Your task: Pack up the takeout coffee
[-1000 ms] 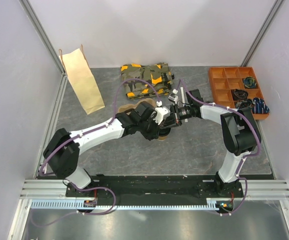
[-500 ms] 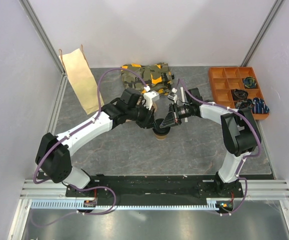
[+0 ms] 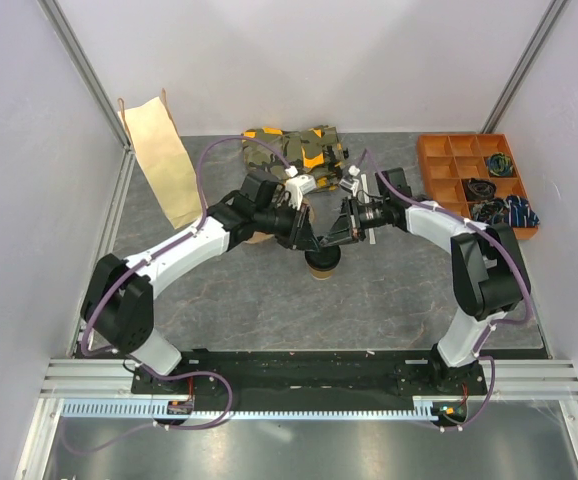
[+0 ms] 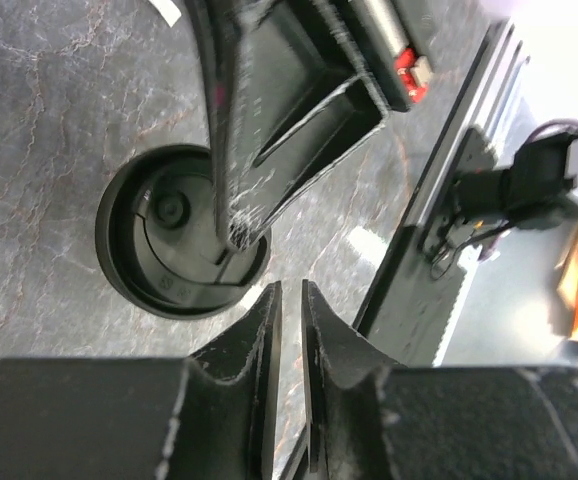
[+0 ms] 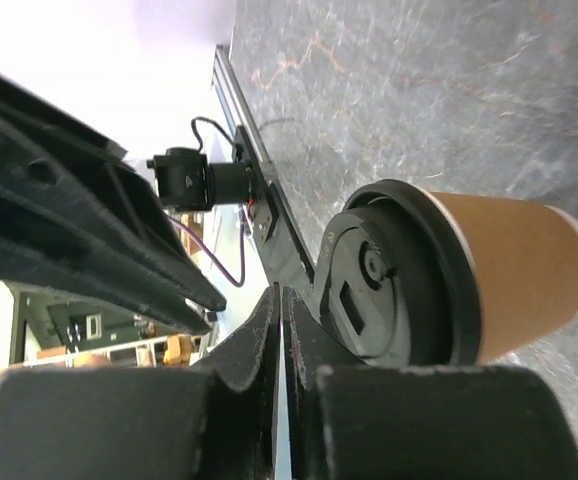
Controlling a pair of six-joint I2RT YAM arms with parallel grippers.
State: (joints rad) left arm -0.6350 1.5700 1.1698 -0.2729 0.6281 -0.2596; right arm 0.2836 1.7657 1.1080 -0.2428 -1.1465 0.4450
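Note:
The takeout coffee, a tan paper cup (image 3: 321, 270) with a black lid (image 3: 322, 260), stands upright on the grey table mid-scene. The lid shows in the left wrist view (image 4: 174, 245), and the cup's tan side shows in the right wrist view (image 5: 514, 270). My left gripper (image 3: 305, 241) is shut and empty, just above and to the left of the lid; its tips (image 4: 289, 292) sit beside the lid's rim. My right gripper (image 3: 335, 240) is shut and empty, just above and to the right of the lid, tips (image 5: 280, 297) at the rim. The two grippers point at each other over the cup.
A tall tan paper bag (image 3: 165, 162) stands at the back left. A brown pulp tray (image 3: 257, 238) peeks out under my left arm. A camouflage cloth item (image 3: 294, 150) lies behind the cup. An orange compartment tray (image 3: 469, 180) with small parts sits at the back right.
My left gripper has risen and moved slightly back. My right gripper has shifted slightly back. The cup has stayed put.

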